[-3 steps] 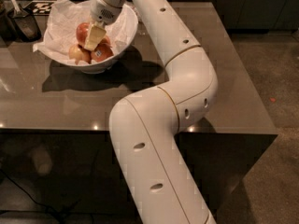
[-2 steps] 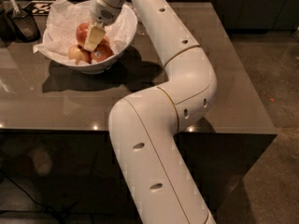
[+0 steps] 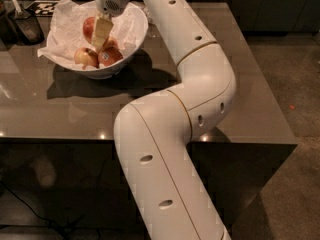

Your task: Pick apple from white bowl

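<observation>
Plainly, the apple [image 3: 89, 28] is held just over crumpled paper [image 3: 62, 29] at the far side of the white bowl [image 3: 141, 31]. The gripper [image 3: 101, 34] hangs against its right side; it grips the apple. Two smaller apples [image 3: 86, 57] lie nearer, in the bowl.

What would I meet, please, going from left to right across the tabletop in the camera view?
Dark container holding a utensil → white bowl, with the gripper down inside it among the apples → arm's elbow → table's right edge.
</observation>
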Robot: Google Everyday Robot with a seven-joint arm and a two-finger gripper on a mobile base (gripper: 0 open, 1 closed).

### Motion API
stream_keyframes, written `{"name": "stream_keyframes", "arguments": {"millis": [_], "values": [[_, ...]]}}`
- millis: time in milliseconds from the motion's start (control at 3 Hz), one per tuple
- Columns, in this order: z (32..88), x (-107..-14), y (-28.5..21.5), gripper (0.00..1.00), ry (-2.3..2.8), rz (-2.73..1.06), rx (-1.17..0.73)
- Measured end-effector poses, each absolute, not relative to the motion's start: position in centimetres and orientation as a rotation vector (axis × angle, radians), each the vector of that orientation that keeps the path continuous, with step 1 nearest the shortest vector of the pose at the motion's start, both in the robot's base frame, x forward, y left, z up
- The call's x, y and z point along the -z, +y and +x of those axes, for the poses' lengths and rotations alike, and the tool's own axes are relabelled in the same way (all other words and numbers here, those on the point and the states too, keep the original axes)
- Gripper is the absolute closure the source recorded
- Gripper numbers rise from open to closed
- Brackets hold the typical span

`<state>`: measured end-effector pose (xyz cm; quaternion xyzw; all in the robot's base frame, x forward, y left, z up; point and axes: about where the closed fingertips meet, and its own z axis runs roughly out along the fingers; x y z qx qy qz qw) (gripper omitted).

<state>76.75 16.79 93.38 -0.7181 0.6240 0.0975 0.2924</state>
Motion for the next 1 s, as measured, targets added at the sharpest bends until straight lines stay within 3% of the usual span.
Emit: {"name": "stream_keyframes", "arguments": {"millis": [1000], "values": [[75.0, -99.7, 17.6, 1.00, 1.690, -1.943, 0.018]]}}
